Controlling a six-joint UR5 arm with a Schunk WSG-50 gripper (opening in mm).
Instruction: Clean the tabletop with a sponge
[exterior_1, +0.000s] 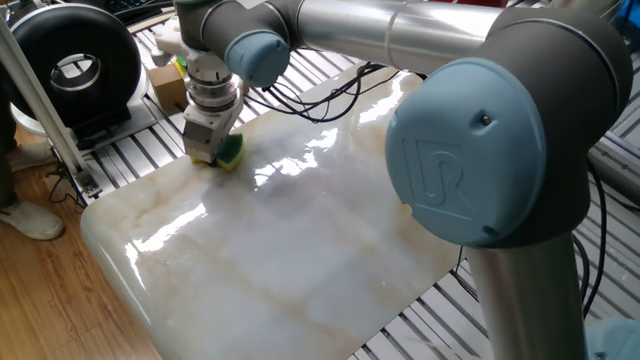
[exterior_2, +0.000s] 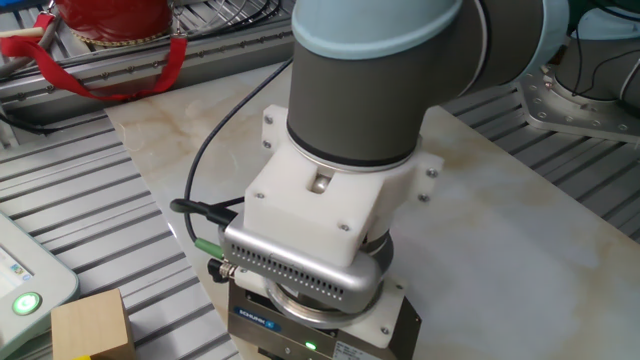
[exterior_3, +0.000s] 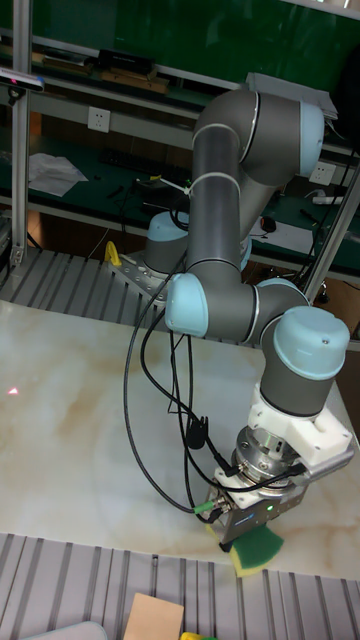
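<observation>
Pressing the sponge (exterior_1: 231, 152) flat onto the tabletop (exterior_1: 300, 250) near one edge, gripper (exterior_1: 213, 153) clenched on it. Working one far patch only; judging by that, most of the slab left to wipe.

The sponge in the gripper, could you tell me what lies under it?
Under the sponge, held by the gripper, is the tabletop near its edge; the contact patch itself is hidden.
</observation>
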